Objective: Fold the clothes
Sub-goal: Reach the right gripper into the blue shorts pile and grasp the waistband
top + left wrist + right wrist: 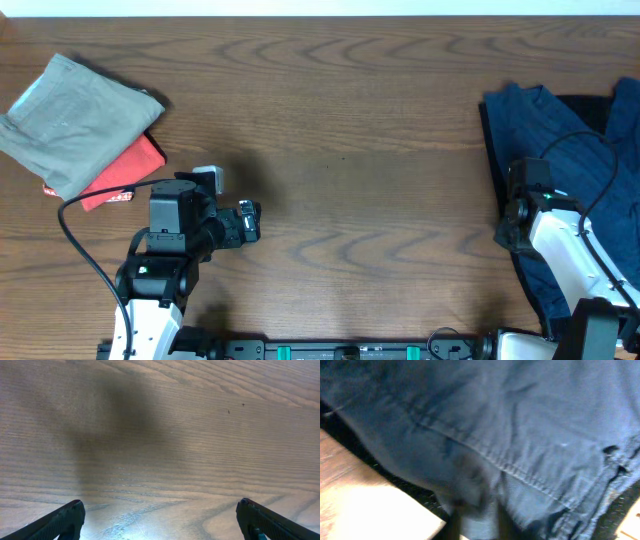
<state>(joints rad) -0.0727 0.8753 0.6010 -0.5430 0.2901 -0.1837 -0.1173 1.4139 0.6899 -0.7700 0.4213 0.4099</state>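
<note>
The dark navy-blue trousers lie crumpled at the table's right edge. In the right wrist view the trousers fill the frame, with a stitched seam running across them. My right gripper is at the trousers' left edge. Its two fingers are closed on a fold of the navy fabric; the view is blurred. My left gripper is at the lower left of the table, far from the trousers. Its fingers are wide open and empty over bare wood.
A folded grey-khaki garment lies on a folded red one at the far left. A black sparkly cloth lies under the trousers and also shows in the overhead view. The wooden table spans the middle.
</note>
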